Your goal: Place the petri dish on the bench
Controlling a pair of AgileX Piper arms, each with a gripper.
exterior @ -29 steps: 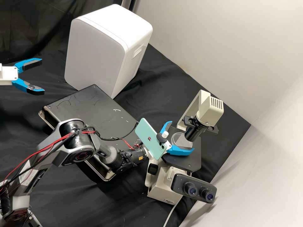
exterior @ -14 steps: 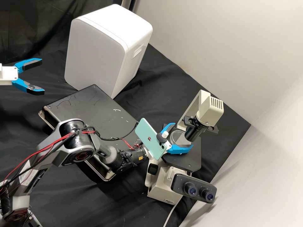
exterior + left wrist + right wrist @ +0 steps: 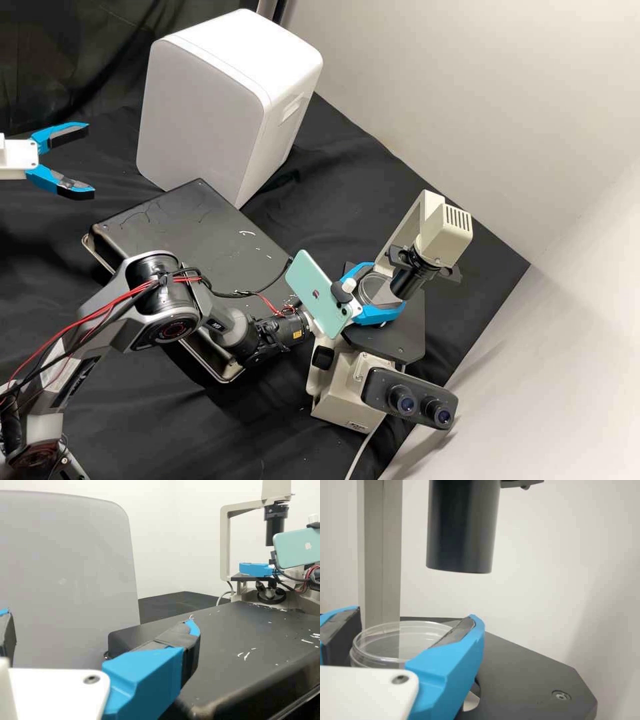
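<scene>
Closing in over the last second, the right gripper (image 3: 385, 288) has drawn its blue fingers from a wide spread to a narrow hold around the petri dish (image 3: 395, 641). Nothing else has shifted.

We see a black-draped bench (image 3: 347, 167). At its back stands a large white box-shaped appliance (image 3: 227, 100). In front of that lies a dark tray (image 3: 193, 233). Beside the tray, nearer the camera, stands a microscope (image 3: 360, 387) with a flat black stage (image 3: 407, 337).

The clear, round petri dish sits on that stage, directly under the black lens barrel (image 3: 462, 525). The right gripper's jaws flank the dish on both sides and appear to press its wall, so we judge the grip made or nearly made.

The left gripper (image 3: 87, 160) hangs well apart at the far left, jaws spread wide and holding nothing.

We judge the step in hand to be the pickup from the stage. The next move calls for a small, level lift that stays below the barrel. A sideways carry off the stage should follow, then a gentle lowering onto open bench cloth.
</scene>
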